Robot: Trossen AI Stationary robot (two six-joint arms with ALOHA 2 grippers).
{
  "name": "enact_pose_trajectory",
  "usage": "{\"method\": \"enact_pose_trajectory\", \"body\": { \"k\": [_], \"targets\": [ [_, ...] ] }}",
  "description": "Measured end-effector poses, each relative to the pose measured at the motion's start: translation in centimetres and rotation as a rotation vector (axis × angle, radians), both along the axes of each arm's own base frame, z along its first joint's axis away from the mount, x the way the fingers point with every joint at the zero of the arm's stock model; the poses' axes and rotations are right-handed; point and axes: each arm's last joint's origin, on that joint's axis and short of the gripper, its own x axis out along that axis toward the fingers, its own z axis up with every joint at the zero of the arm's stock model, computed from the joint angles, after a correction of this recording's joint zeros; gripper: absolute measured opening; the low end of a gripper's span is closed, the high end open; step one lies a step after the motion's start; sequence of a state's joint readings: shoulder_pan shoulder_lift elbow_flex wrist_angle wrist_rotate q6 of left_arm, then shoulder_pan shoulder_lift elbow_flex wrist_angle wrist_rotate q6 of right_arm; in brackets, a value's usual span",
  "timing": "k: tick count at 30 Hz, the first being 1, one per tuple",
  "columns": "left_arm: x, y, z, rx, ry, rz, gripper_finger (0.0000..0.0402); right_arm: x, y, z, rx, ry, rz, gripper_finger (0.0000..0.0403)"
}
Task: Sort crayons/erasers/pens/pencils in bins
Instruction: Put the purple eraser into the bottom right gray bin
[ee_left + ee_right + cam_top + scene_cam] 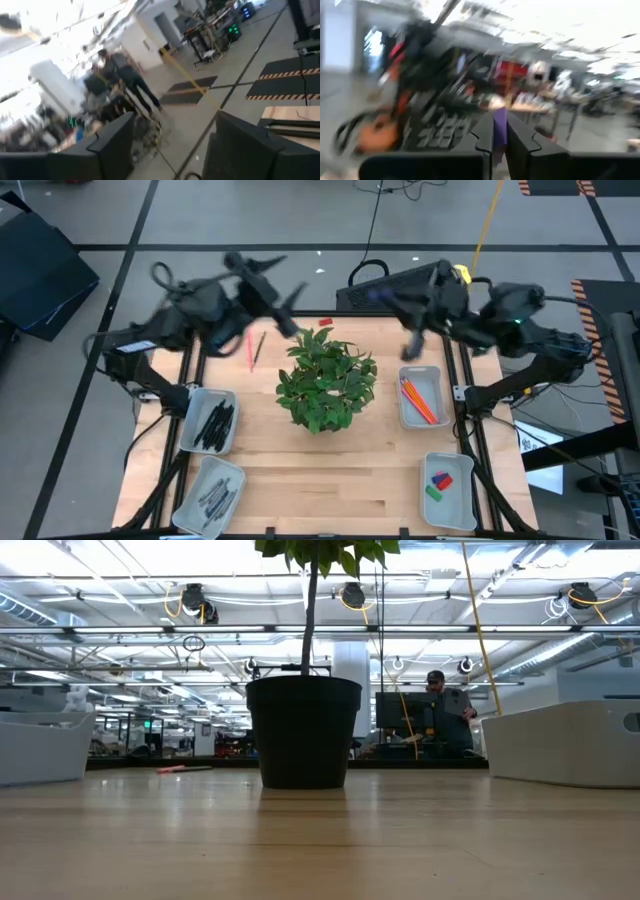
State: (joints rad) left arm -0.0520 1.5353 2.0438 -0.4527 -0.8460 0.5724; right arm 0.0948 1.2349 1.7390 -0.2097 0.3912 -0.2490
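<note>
Both arms are motion-blurred. The right gripper [499, 135] pinches a purple eraser [499, 131] between nearly closed fingers, raised above the pencil bin [419, 396]. The left gripper [285, 310] is open.

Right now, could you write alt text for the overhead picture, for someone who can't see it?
A potted plant stands mid-table among four bins: black pens on the left, orange pencils and erasers on the right. Both robot arms hang raised over the far edge.
</note>
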Motion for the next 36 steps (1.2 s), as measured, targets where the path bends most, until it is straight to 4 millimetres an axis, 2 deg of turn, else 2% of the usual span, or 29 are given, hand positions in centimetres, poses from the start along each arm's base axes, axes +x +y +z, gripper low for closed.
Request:
{"method": "enact_pose_trajectory", "body": {
  "k": [3, 7, 10, 14, 18, 20, 25, 28, 32, 36],
  "targets": [
    [-3.3, 0.6, 0.4, -0.105, -0.031, 0.033, 0.0292, -1.9, 1.2, -1.0, -0.004, 0.150, 0.073, 0.0016],
    [-7.1, 1.1, 0.4, -0.259, -0.084, 0.057, 0.0288, -4.3, 2.7, -2.6, 0.099, 0.331, 0.177, 0.0016],
    [-9.3, 1.1, 0.1, -0.362, -0.114, 0.076, 0.0280, -5.7, 3.9, -4.1, 0.219, 0.472, 0.237, 0.0016],
    [-11.3, 0.9, -0.5, -0.482, -0.133, 0.083, 0.0271, -6.7, 5.6, -6.7, 0.391, 0.669, 0.291, 0.0016],
    [-11.8, 0.6, -1.3, -0.568, -0.133, 0.100, 0.0263, -6.9, 7.6, -9.7, 0.566, 0.827, 0.331, 0.0016],
    [-11.8, 0.4, -1.7, -0.605, -0.128, 0.109, 0.0260, -6.8, 8.9, -12.0, 0.676, 0.926, 0.349, 0.0016],
    [-11.2, 0.1, -3.0, -0.709, -0.040, 0.086, 0.0255, -7.2, 12.6, -19.3, 0.961, 1.219, 0.364, 0.0016],
    [-10.9, 0.0, -3.5, -0.748, -0.013, 0.099, 0.0255, -7.8, 14.2, -23.8, 1.082, 1.330, 0.326, 0.0016],
    [-10.8, 0.0, -3.8, -0.767, -0.001, 0.121, 0.0255, -8.6, 16.0, -28.2, 1.185, 1.401, 0.265, 0.0016],
    [-10.7, 0.0, -3.9, -0.767, 0.006, 0.120, 0.0255, -9.4, 16.8, -30.8, 1.209, 1.480, 0.148, 0.0016]
  ]
}}
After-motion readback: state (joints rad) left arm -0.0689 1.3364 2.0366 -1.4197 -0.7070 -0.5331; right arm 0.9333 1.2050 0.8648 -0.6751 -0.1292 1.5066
